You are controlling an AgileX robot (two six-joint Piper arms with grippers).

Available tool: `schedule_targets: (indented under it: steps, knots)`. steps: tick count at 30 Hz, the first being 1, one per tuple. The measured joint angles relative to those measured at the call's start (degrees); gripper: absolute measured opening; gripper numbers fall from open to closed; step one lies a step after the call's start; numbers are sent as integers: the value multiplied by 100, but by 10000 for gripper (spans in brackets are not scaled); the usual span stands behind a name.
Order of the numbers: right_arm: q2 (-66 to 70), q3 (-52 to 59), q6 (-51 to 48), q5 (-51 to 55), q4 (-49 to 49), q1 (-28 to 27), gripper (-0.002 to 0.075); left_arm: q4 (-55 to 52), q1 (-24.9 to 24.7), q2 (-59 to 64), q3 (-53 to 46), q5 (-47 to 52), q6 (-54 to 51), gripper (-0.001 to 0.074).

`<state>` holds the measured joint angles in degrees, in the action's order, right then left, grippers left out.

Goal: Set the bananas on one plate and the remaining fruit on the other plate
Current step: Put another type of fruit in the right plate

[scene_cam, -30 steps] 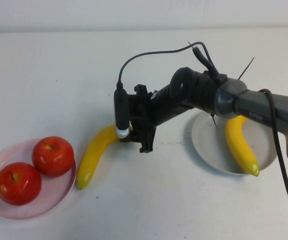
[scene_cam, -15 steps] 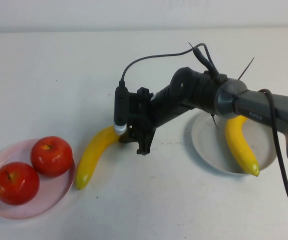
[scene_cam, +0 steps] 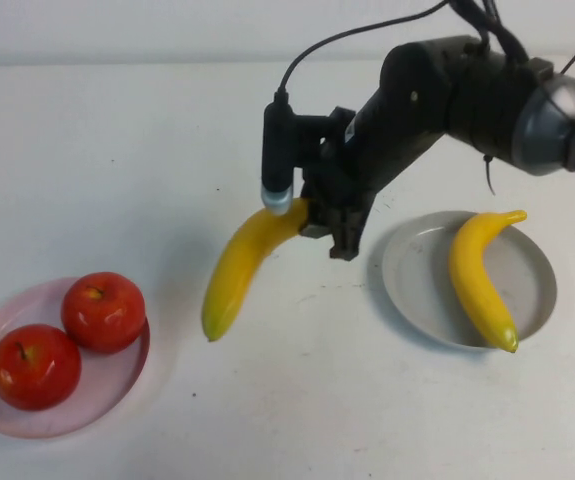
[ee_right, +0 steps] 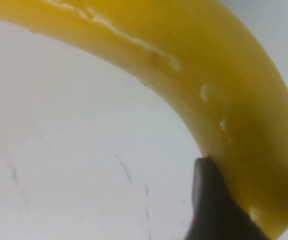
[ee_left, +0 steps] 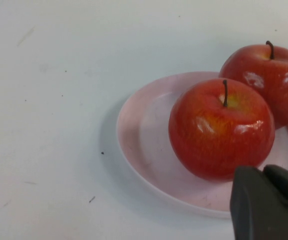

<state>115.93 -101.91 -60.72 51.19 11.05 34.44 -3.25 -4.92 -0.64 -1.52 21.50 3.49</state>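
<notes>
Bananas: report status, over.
Right gripper shut on loose banana, lifted between plates. Left gripper shut, beside pink plate. Other banana on grey plate. Path clear.

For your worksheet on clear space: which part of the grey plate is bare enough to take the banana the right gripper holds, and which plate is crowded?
The grey plate is bare on its left half; its banana borders that patch on the right. The right gripper holds the second banana left of it. The pink plate is crowded by two apples, with the left gripper beside them.

Two red apples (ee_left: 222, 131) on pink plate (ee_left: 144, 145), left claw (ee_left: 266, 202) closed
</notes>
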Motion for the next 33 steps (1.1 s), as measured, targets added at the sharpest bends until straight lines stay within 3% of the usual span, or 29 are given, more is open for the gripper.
schedule_targets:
  steps: [8,13,20,33]
  knots:
    - [-441,0,-147,1225,-1442,-412,286,0,0,0,0,0,0,3]
    - [-476,0,-599,1858,-1568,-866,286,0,0,0,0,0,0,3]
    - [-476,0,-1920,1548,-1494,-1409,286,0,0,0,0,0,0,3]
    - [165,0,-2488,1094,-888,-1731,285,0,0,0,0,0,0,3]
